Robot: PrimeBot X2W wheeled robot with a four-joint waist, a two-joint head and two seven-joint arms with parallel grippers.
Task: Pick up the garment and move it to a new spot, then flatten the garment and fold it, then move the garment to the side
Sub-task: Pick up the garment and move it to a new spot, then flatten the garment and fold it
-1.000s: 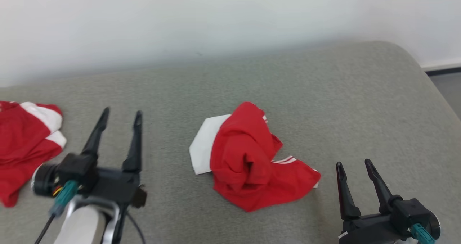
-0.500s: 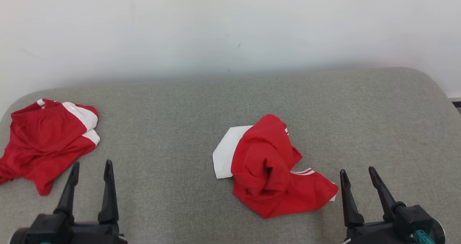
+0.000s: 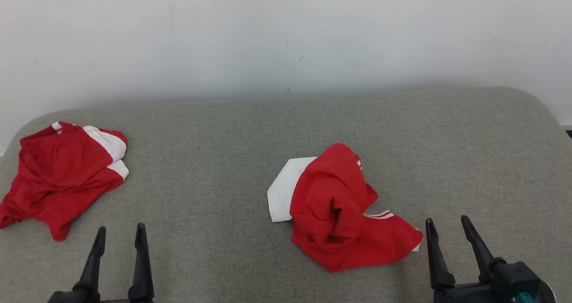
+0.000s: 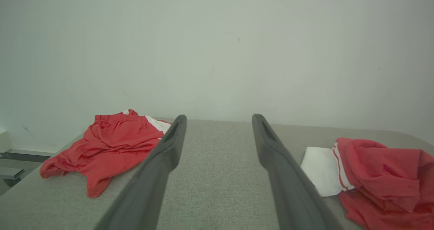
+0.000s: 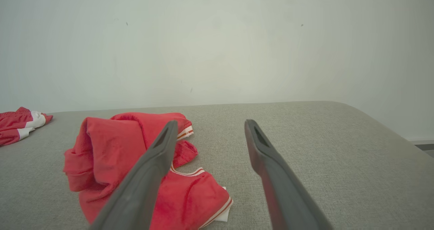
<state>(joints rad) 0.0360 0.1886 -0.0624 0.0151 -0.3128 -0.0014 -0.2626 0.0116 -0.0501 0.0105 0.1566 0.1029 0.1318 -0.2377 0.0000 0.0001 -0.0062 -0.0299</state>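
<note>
A crumpled red garment (image 3: 330,204) with a white panel and white stripes lies heaped on the grey padded surface (image 3: 214,160), right of centre. It also appears in the left wrist view as the garment (image 4: 379,169) and in the right wrist view as the garment (image 5: 105,148). My right gripper (image 3: 447,220) stands open just right of the heap's near corner, not touching it; its fingers (image 5: 211,122) hold nothing. My left gripper (image 3: 121,228) is open at the lower left, well apart from the heap, with bare fabric between its fingers (image 4: 219,117).
A second red and white garment (image 3: 62,178) lies rumpled at the surface's far left edge, seen also as the garment (image 4: 112,145) and the garment (image 5: 17,123). A pale wall (image 3: 286,35) backs the surface. Its rounded right corner (image 3: 536,102) drops off.
The head camera has swung, shifting the whole picture and bringing the left garment fully into view. My left gripper has drawn back toward the view's bottom edge. Both grippers stay open.
</note>
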